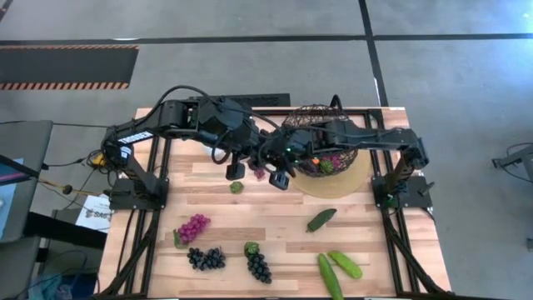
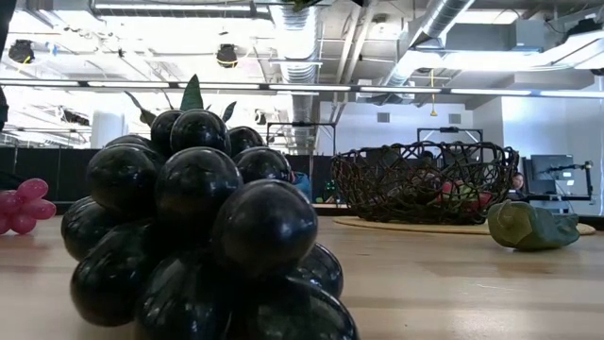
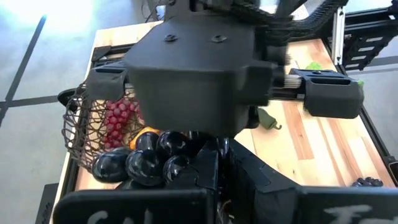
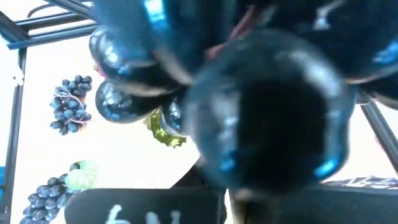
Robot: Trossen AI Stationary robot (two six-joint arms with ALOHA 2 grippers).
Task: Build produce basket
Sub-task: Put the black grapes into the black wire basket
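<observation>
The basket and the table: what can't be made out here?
High view: the right arm crosses the basket, hiding most of its contents.
Low view: the weave obscures what lies inside; a black grape bunch blocks the table behind it.
Right wrist view: dark grapes fill the frame, blurred.

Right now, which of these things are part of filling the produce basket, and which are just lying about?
Part of the job:
basket
magenta grape bunch
two black grape bunches
cucumbers
black grapes at the left arm's fingers

Just lying about:
tan round disc
table
</observation>
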